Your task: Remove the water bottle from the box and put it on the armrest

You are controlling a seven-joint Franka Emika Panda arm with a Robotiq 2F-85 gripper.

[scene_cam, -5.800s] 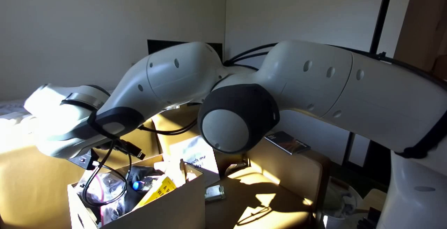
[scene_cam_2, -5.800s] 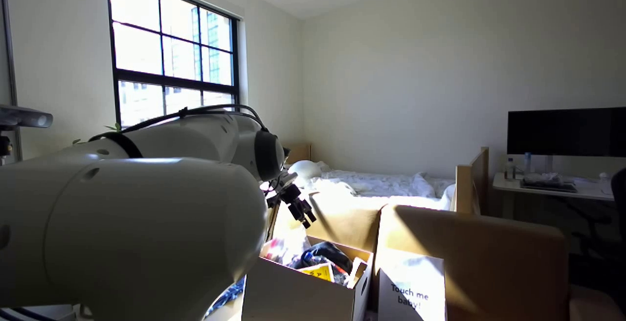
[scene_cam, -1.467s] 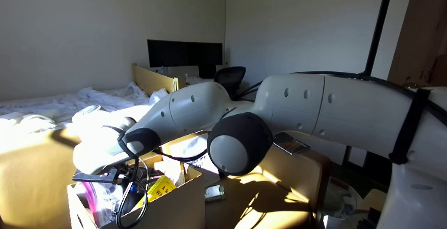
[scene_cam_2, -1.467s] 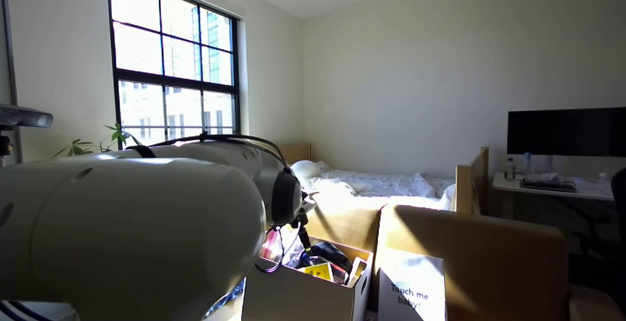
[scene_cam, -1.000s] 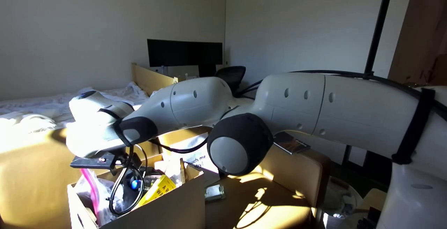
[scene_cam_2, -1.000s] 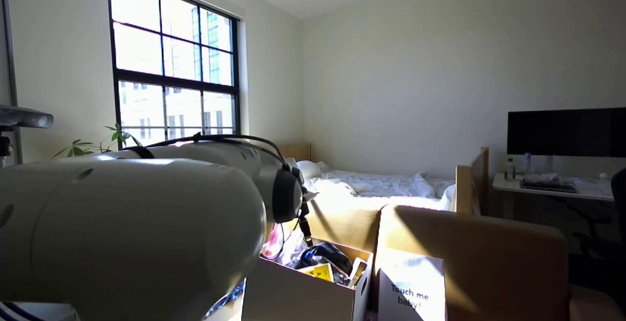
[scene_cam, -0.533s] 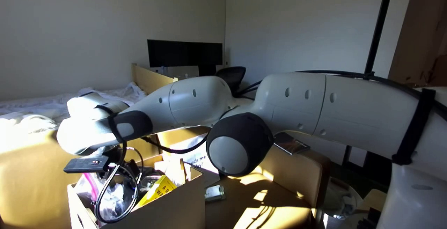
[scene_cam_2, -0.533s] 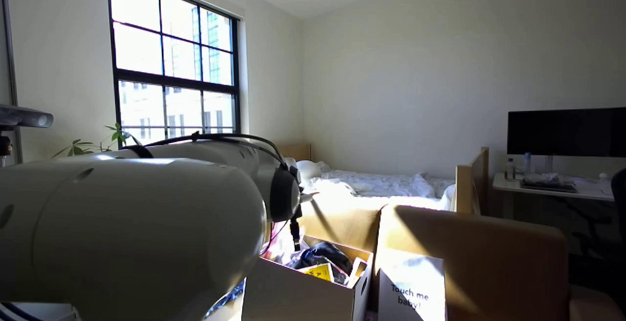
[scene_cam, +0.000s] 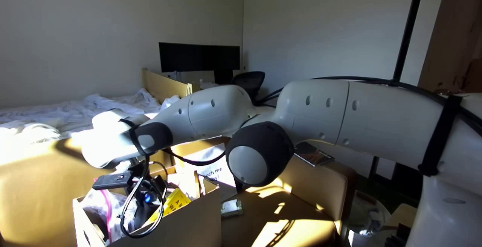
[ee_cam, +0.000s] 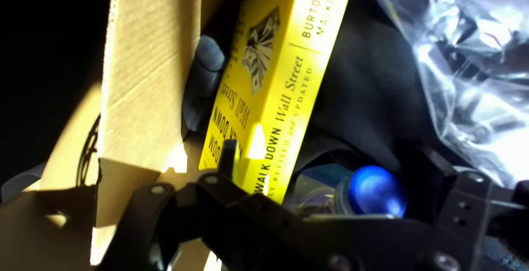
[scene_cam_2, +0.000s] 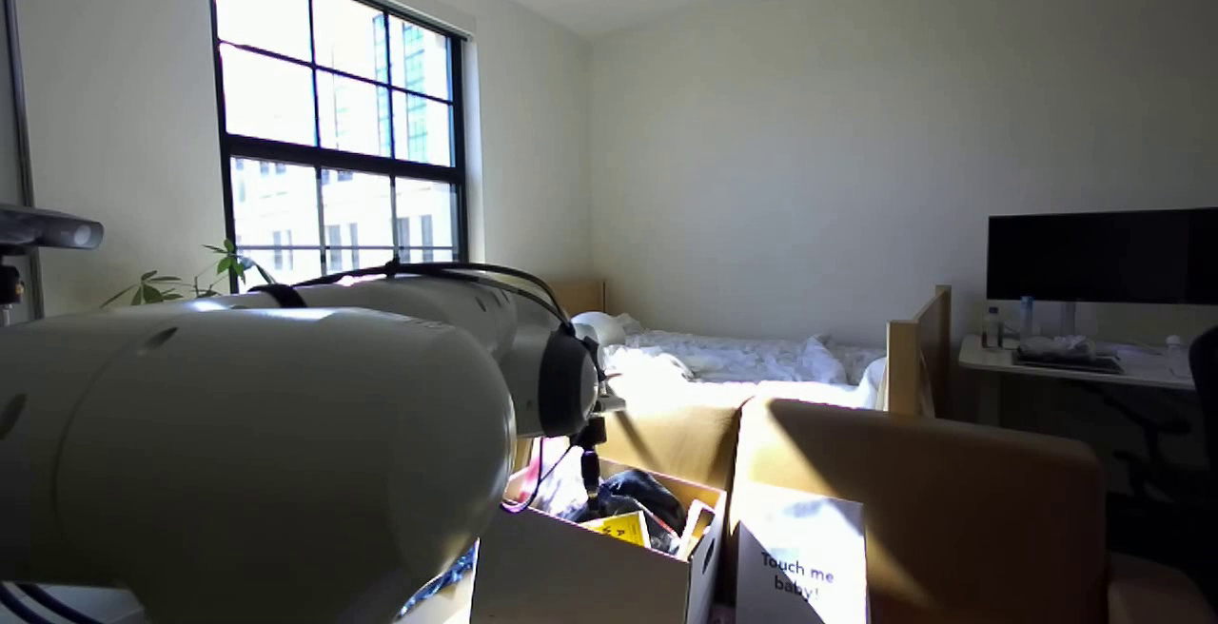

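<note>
Claw [ee_cam: 332,155]: jaws spread, nothing grasped; water bottle [ee_cam: 355,190]: in box [scene_cam: 188,224], showing between jaws in wrist view, just right of yellow book [ee_cam: 281,89]; long axis apparently left-right, along jaw span; we judge wrist turn needed.

Water bottle [ee_cam: 345,191] located in box [ee_cam: 144,72], right of book [ee_cam: 285,85] in wrist view; notebook [scene_cam: 313,154] on armrest [scene_cam: 320,190], bed [scene_cam: 163,84] behind sofa [scene_cam: 34,190] in an exterior view.

Tool [scene_cam_2: 592,502] lower again (arm [scene_cam: 211,107] too)
</note>
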